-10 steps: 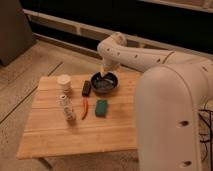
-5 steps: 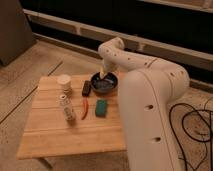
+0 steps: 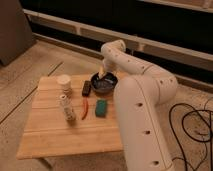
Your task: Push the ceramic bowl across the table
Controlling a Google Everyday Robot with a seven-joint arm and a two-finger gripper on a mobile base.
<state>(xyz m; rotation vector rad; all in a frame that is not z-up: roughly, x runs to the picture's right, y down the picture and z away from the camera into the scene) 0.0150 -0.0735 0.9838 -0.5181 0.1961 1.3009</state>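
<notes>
The ceramic bowl (image 3: 103, 84), dark grey-black and shallow, sits at the far right part of the table (image 3: 55, 137), a small light wooden plank top. My gripper (image 3: 103, 73) hangs at the end of the white arm (image 3: 142, 107). It is at the bowl's far rim, touching it or just above it. The arm curves in from the right and covers the table's right edge.
A cream cup (image 3: 64, 81) stands at the far left. A flat black block (image 3: 86, 88) lies left of the bowl. A red chilli (image 3: 84, 108), a green sponge (image 3: 101, 107) and a small pale bottle (image 3: 66, 107) lie mid-table. Cables (image 3: 192, 125) lie on the floor at right.
The arm's white body has swung a little left and fills less of the view. The gripper has come down towards the bowl and the bowl has hardly moved.
</notes>
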